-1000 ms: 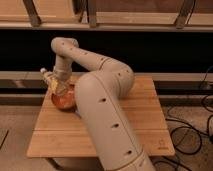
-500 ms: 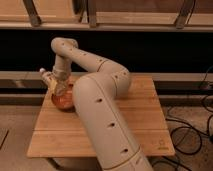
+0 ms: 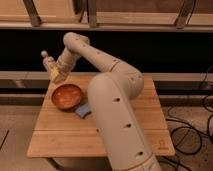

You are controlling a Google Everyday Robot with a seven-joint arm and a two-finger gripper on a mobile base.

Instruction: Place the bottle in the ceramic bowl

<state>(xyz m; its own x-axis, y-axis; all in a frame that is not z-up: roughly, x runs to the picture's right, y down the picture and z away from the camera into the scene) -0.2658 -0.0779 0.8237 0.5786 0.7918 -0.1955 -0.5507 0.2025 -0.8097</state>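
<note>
Note that the gripper (image 3: 55, 74) hangs above the far-left edge of the wooden table (image 3: 145, 125), pinching the bottle (image 3: 48, 63) by its lower body. The bottle is lifted clear, tilted slightly, cap uppermost. The ceramic bowl (image 3: 67, 96) sits just below and to the right, with nothing inside. Pickup appears complete. You have left to carry the bottle over the bowl, lower it and release.

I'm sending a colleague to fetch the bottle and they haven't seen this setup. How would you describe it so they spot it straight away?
Find the wooden table and the reddish-orange bowl near its back left corner. Above and behind the bowl, the gripper at the end of the white arm is holding the bottle in the air. It is small, pale cream, narrow-necked and white-capped, the only thing off the table.
</note>
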